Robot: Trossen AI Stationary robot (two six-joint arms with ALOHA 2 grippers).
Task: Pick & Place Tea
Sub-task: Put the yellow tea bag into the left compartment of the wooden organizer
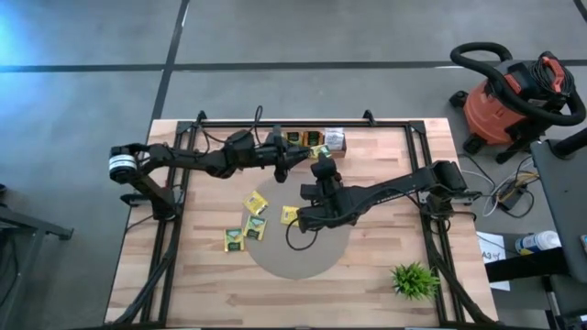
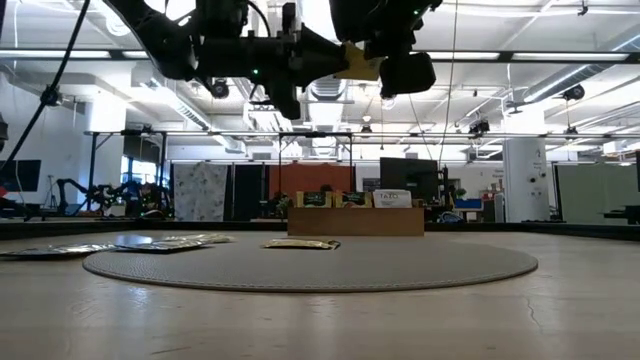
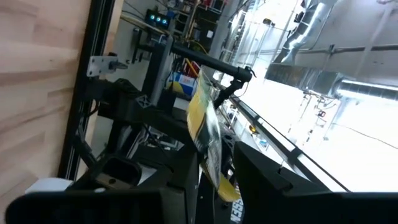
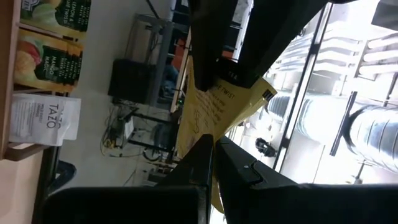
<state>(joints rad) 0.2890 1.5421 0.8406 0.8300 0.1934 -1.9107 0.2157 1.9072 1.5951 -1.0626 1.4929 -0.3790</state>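
The right gripper pinches one yellow tea bag (image 4: 208,118) up high. The left gripper (image 3: 214,180) is around one edge (jaws partly open). The right gripper (image 4: 214,152) is closed tight on the other

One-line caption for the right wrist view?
Right tool pinches one yellow square tea packet aloft, left tool open around it.

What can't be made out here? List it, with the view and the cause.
- High view: yellow tea packet passing between the tools is partly hidden by both arms; its lower edge sits behind the right tool.
- Low view: the wooden tray is too far for reading its packets.
- Left wrist view: the packet is edge-on, its print unreadable.
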